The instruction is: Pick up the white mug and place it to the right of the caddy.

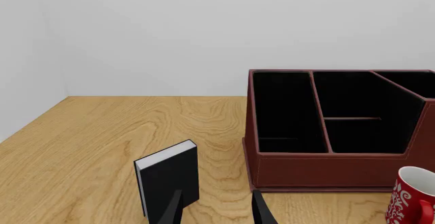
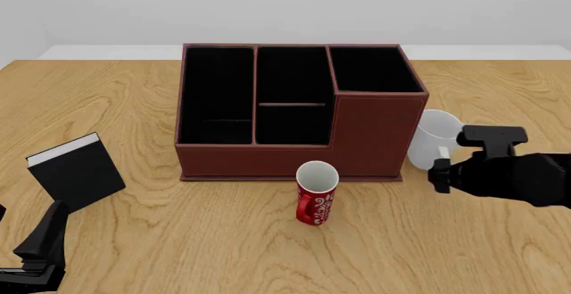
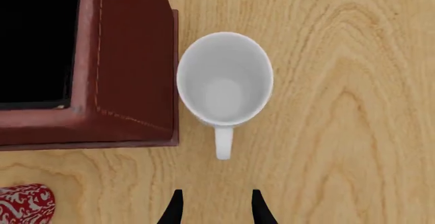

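Your right gripper [image 3: 215, 206] is mostly cut off in the right wrist view: only two dark fingertips [image 3: 174, 208] show, spread apart with bare table [image 3: 340, 132] between them. In the front view the right arm's black body covers the fingers and the lower right part of the white mug [image 2: 434, 137], so you can't read the jaw gap there.

White mug [image 3: 225, 79] stands upright on the table, open end up, just beside the caddy [image 3: 129, 71] on its right side, rim very near or touching the caddy's base lip; contact is hard to make out. Its handle [image 3: 223, 142] points back toward the gripper, lined up with the gap between the fingertips but short of them. Nothing is gripped.

Your left gripper [image 1: 217, 208] shows two fingertips apart, holding nothing, low over the near-left table. The black book [image 1: 168, 175] stands just ahead of it, its lower edge partly hidden by one finger. The red mug [image 2: 317, 192] stands in front of the caddy [image 2: 295, 107], clipped in both wrist views.
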Available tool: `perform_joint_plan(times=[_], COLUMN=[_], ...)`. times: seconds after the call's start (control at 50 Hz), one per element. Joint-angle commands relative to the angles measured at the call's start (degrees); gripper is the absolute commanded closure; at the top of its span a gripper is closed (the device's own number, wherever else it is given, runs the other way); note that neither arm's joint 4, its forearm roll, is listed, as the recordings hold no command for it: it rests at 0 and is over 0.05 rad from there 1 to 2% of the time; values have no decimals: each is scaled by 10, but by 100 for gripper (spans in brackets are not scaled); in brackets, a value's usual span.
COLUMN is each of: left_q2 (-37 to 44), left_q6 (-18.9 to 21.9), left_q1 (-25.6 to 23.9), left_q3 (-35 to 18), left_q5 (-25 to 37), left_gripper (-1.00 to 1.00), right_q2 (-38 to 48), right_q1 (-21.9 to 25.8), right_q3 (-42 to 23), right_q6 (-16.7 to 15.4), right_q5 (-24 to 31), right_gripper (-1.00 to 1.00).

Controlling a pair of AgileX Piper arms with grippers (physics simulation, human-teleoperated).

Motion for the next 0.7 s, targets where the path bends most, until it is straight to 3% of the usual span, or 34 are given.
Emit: perform_joint_plan(times=[0.02,0.7], left_q2=[0,0], left_q6=[0,0], left_q1=[0,0], left_q3=[0,0], left_q5=[0,0], left_gripper=[-100,-100], right_q2=[-35,-138], right_q1=[-6,4], right_q3=[10,3], right_q6=[-6,-19], right_q5=[12,79], right_gripper=[-100,-100])
